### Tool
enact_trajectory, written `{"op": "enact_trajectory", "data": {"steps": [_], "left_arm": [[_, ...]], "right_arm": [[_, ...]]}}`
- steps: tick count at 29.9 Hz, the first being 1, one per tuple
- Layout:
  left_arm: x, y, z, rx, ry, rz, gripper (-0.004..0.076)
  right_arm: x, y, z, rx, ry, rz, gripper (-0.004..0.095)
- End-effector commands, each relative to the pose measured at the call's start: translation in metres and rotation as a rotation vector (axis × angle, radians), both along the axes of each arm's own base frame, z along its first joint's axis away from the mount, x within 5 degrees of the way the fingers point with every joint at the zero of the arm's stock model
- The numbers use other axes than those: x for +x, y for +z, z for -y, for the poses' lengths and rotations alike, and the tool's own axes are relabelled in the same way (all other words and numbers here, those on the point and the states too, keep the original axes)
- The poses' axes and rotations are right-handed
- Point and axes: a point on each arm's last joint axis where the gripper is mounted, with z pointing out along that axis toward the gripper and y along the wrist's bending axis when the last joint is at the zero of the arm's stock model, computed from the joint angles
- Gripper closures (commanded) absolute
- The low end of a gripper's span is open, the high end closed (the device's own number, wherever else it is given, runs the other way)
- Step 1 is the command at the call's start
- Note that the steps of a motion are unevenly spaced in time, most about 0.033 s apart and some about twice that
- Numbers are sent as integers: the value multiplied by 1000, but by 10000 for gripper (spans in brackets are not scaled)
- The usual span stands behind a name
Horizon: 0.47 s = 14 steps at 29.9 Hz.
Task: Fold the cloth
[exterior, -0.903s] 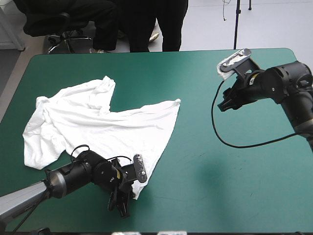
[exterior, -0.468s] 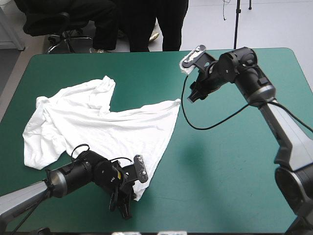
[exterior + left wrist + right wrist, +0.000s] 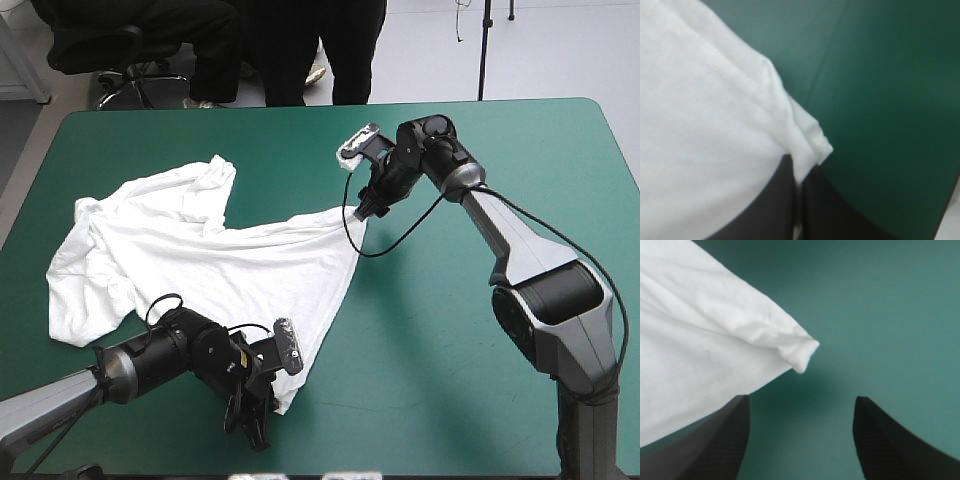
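T-shirt (image 3: 210, 255) spread flat, left half of teal-green cover (image 3: 450, 350); left gripper (image 3: 799, 170) pinching its near hem corner, right gripper (image 3: 801, 399) fingers wide apart at far-right corner, seemingly not touching.

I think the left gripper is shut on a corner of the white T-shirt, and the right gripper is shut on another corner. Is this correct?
Not quite. The right gripper is open: in the right wrist view its black fingers stand apart, and the T-shirt corner lies just ahead of them, ungripped. The left gripper is indeed shut on a corner.
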Motion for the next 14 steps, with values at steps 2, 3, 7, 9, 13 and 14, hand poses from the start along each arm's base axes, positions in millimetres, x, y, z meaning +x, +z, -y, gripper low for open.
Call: {"op": "enact_trajectory", "data": {"steps": [2,3,7,9,13,14], "left_arm": [[-10,1,0,11,-2,-89,741],[-10,1,0,12,6,-92,741],[-10,1,0,11,8,-93,741],[-10,1,0,11,8,-93,741],[-10,1,0,11,8,-93,741],[-10,1,0,11,11,-94,741]], "right_arm": [[4,20,-5,74,14,80,331],[7,17,-7,84,13,75,331],[16,12,-13,118,8,91,331],[19,8,-15,118,8,89,331],[25,-9,-18,113,11,57,331],[26,-14,-19,114,11,46,331]]}}
